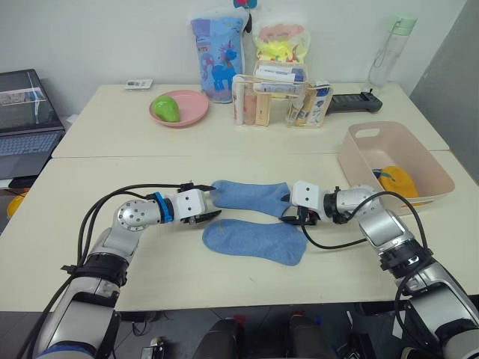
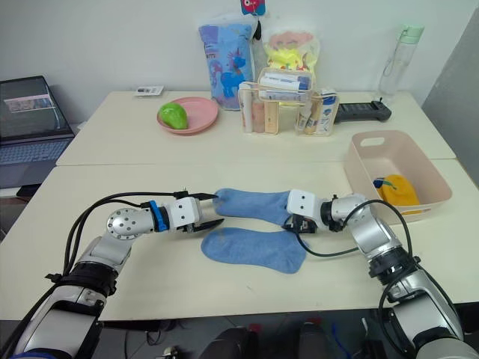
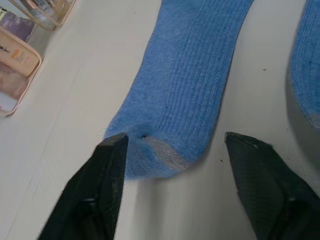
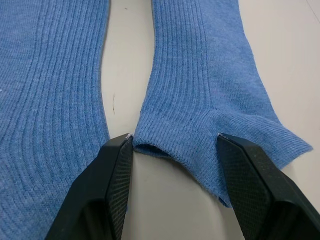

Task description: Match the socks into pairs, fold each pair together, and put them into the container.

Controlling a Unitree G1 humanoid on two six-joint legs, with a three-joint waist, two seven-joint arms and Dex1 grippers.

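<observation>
both hands open: left hand point(image 1: 212, 207) at 9 o'clock, right hand point(image 1: 297, 217) at 3 o'clock of far light blue sock point(image 1: 249, 195). risk: shallow pinch, fabric slips or drags near sock point(image 1: 254, 241) on table point(image 1: 172, 277).

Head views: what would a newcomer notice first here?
Two light blue socks lie side by side at mid-table, and the left gripper and right gripper both stand open at opposite ends of the farther sock. On the right, the pink container already holds a folded yellow pair.
</observation>
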